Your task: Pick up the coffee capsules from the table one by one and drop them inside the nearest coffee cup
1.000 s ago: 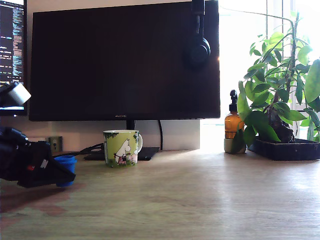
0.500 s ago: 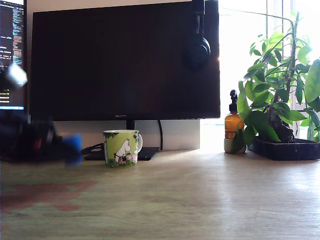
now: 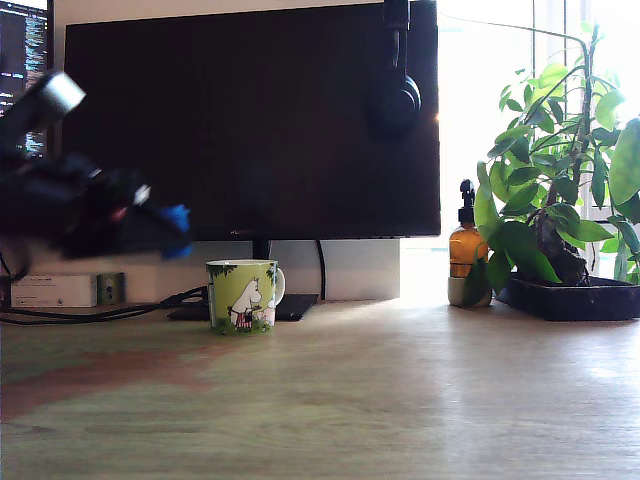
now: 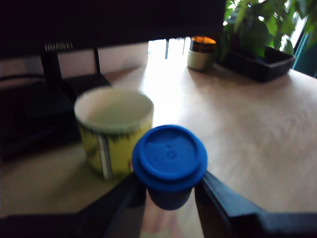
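Your fingers, clamped on the small bright blue plastic capsule, have risen from low over the light wood-grain worktop to above rim height of the green-and-white ceramic mug. That suggests the pick is done and the carry remains. The mug's open mouth lies just ahead of the fingers, unobstructed; the black monitor stands close behind it.
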`<move>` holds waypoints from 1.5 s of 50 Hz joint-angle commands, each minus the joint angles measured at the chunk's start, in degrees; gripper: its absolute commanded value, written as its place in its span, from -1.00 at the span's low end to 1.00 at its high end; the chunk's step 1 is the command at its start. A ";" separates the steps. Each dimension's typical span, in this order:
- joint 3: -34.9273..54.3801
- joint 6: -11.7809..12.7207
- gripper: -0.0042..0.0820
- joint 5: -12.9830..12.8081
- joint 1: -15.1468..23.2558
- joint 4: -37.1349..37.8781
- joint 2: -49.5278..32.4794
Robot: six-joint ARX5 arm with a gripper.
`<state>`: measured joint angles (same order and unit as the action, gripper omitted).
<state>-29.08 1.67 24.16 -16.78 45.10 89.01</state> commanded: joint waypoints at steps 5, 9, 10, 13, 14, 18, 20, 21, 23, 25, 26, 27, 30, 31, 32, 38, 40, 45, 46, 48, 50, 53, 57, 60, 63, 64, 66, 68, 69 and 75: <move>-4.52 0.26 -0.45 0.24 -0.17 -5.86 -0.24; -7.19 0.26 -0.45 0.22 -0.17 -9.88 -0.22; -7.87 0.26 -0.45 0.20 -0.17 -10.97 -0.20; -9.64 0.26 -0.45 -0.11 -0.17 -13.51 -0.15; -10.27 0.26 -0.45 -0.33 -0.17 -14.38 -0.11; -12.72 -1.88 -0.45 -1.22 -0.17 -17.27 0.33; -13.86 -1.88 -0.45 -1.68 -0.17 -18.64 0.63; -14.53 -1.88 -0.45 -1.99 -0.17 -19.45 0.74; -15.69 -2.19 -0.45 -2.54 -0.17 -20.65 1.29; -16.85 -2.19 -0.44 -2.56 -0.17 -21.53 1.95; -17.35 -2.19 -0.44 -2.56 -0.17 -21.73 2.25; -17.86 -2.19 -0.44 -2.56 -0.17 -21.97 2.58; -19.69 -2.32 -0.44 -2.56 -0.20 -23.06 3.78; -20.22 -2.32 -0.44 -2.56 -0.22 -23.56 4.17; -20.96 -2.32 -0.44 -2.56 -0.28 -24.15 4.57; -24.87 -2.43 -0.44 -2.58 -0.83 -26.99 7.23; -26.08 -2.43 -0.44 -2.71 -0.90 -27.65 8.04; -29.29 -2.43 -0.44 -2.82 -1.05 -29.99 9.97; -29.90 -3.63 -0.44 -2.82 -1.16 -30.45 10.36; -31.04 -3.63 -0.44 -2.82 -1.27 -31.36 11.15; -32.28 -3.63 -0.44 -2.82 -1.27 -32.17 12.07; -34.07 -3.63 -0.44 -2.84 -1.31 -33.48 13.51; -36.24 -3.63 -0.44 -3.17 -1.73 -35.30 15.54; -37.75 -3.63 -0.44 -3.82 -1.92 -36.54 17.05; -38.91 -3.63 -0.44 -4.66 -2.08 -37.46 18.23; -39.19 -5.66 -0.44 -4.98 -2.21 -37.73 18.58; -39.82 -5.66 -0.44 -5.42 -2.47 -38.12 19.15; -40.44 -5.66 -0.44 -5.77 -2.54 -38.64 19.52; -40.72 -5.66 -0.44 -5.92 -2.54 -38.91 19.67; -41.83 -5.66 -0.44 -6.67 -2.60 -39.60 20.15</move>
<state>-69.73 -3.53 17.65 -19.14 5.02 108.71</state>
